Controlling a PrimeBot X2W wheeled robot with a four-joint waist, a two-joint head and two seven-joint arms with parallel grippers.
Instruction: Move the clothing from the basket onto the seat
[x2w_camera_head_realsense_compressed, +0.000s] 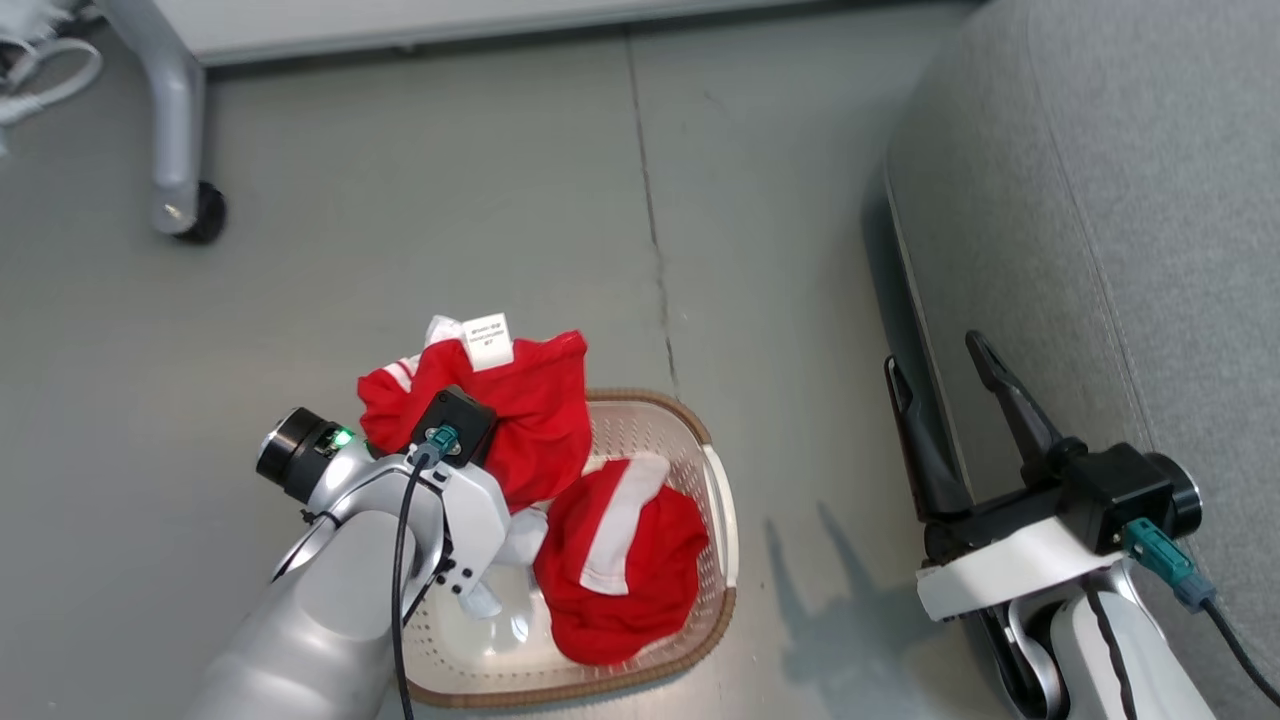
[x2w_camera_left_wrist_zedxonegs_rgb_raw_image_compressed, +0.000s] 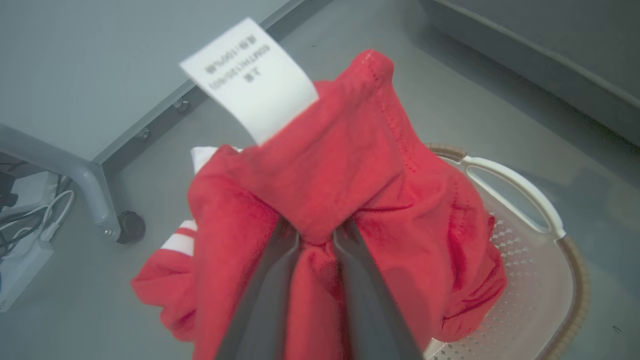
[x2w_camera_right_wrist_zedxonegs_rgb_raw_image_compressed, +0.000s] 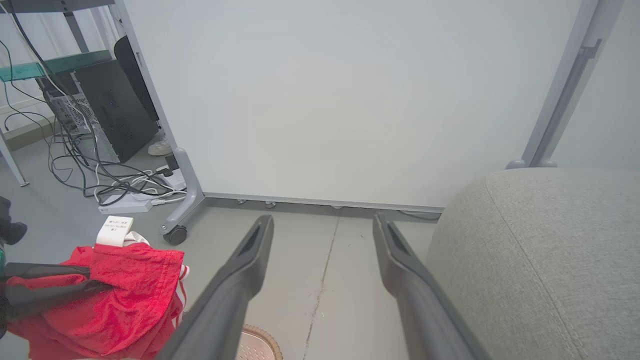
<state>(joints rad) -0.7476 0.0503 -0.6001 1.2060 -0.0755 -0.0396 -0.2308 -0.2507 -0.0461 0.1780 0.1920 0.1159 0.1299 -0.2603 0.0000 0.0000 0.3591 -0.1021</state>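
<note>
My left gripper (x2w_camera_left_wrist_zedxonegs_rgb_raw_image_compressed: 316, 234) is pinching the labelled garment (x2w_camera_head_realsense_compressed: 535, 415). Both dark fingers are pressed into a fold of red cloth that bunches over their tips. The garment hangs lifted over the far left end of the basket (x2w_camera_head_realsense_compressed: 700, 425), with its white label (x2w_camera_head_realsense_compressed: 488, 340) standing up at the top and a bit of red-and-white striping at its left edge. Some of the cloth spills outward past the rim. I cannot tell whether its lowest folds touch the basket, because my own wrist covers that spot in the head view.

The second garment (x2w_camera_head_realsense_compressed: 620, 570) lies crumpled inside the basket, toward its right side, with a broad white band running across it.

My right gripper (x2w_camera_head_realsense_compressed: 932, 352) is spread wide and holds nothing. Its fingers point over the grey floor (x2w_camera_head_realsense_compressed: 450, 200), just beside the rounded front edge of the seat (x2w_camera_head_realsense_compressed: 1130, 200). The seat stands to the right of the basket, with a strip of floor between them — no red cloth rests on it. Beyond the basket, a grey frame leg on a black caster (x2w_camera_head_realsense_compressed: 203, 215) stands on the floor.
</note>
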